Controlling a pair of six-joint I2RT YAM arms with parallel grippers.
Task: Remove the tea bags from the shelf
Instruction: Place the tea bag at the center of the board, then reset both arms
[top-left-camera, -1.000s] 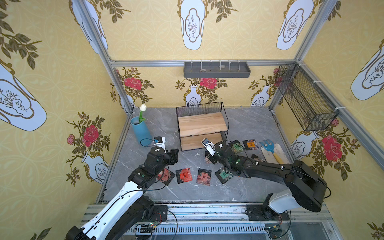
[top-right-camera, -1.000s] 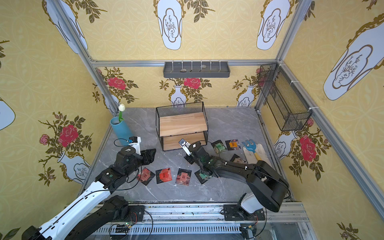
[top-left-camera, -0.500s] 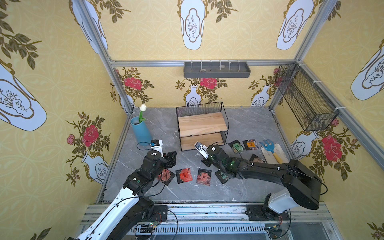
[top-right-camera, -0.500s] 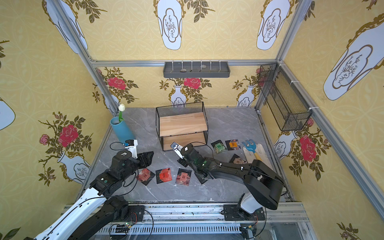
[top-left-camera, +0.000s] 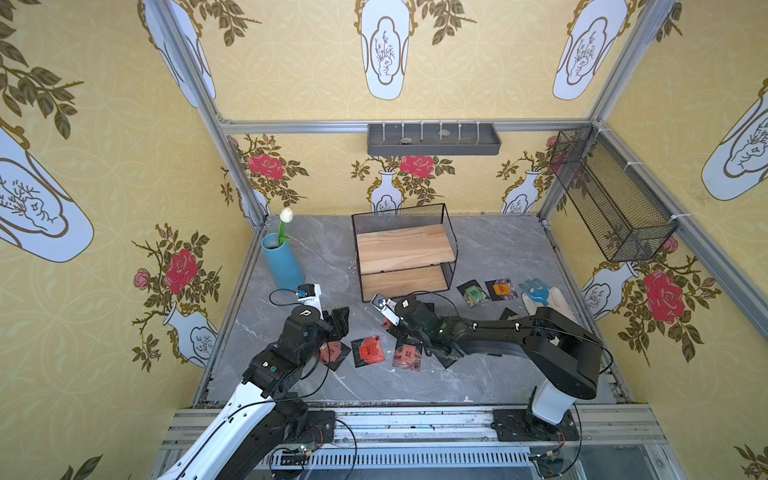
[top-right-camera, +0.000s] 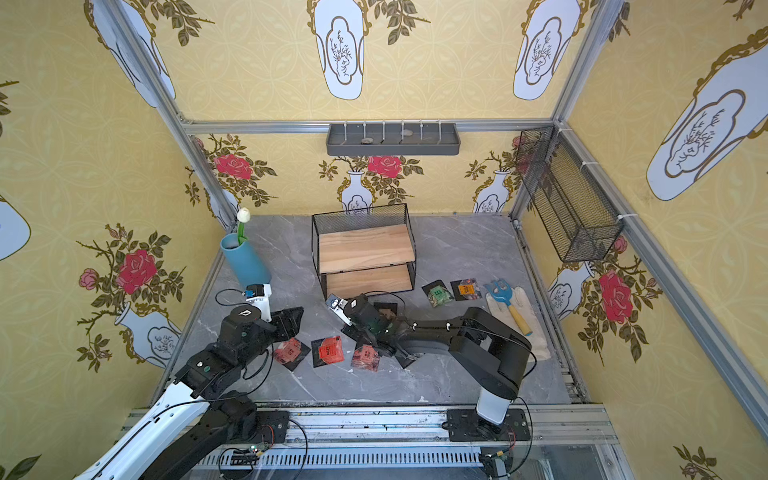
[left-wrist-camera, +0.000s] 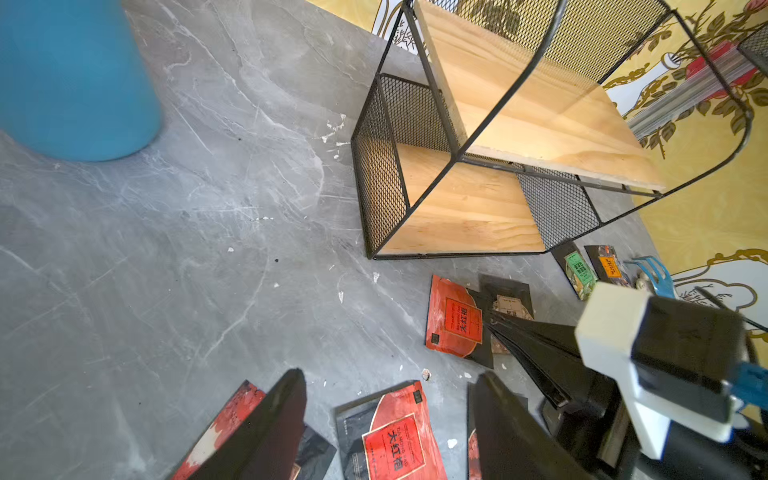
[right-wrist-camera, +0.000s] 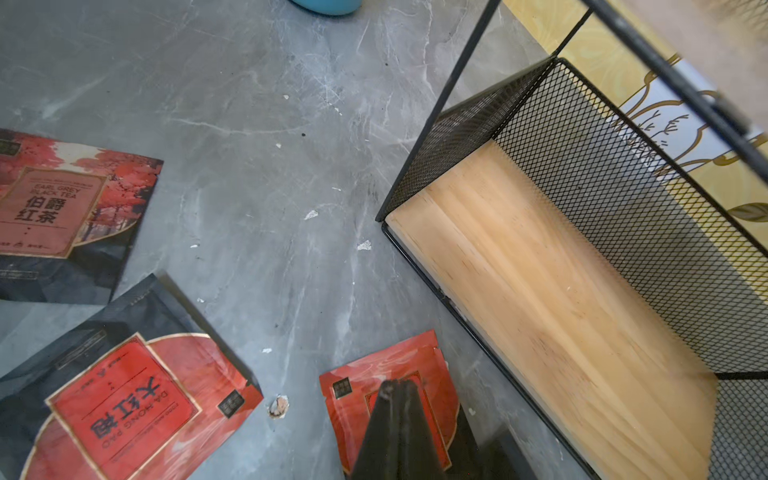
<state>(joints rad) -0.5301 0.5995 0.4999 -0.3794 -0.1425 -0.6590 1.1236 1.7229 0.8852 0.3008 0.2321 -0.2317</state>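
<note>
In a top view tea bags (top-left-camera: 368, 351) are lying on the table (top-left-camera: 490, 257) before the shelf (top-left-camera: 405, 249), some hiding under the right arm (top-left-camera: 498, 336). Left wrist: the left gripper (left-wrist-camera: 388, 374) is gaping, holding nothing. Right wrist: the right gripper (right-wrist-camera: 395, 388) is sitting closed over a red tea bag (right-wrist-camera: 399, 357); grip unclear.

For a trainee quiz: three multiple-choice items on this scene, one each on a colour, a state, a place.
1. The vase is: A white; B green; C blue.
2. The left gripper is: A open; B shut on the vase; C shut, holding nothing.
3. The tea bags lie: A in the vase; B on the table; C in the left gripper.
Key: 1 C, its body is blue; 2 A, its fingers stand apart; 3 B, they are scattered on the grey top.
</note>
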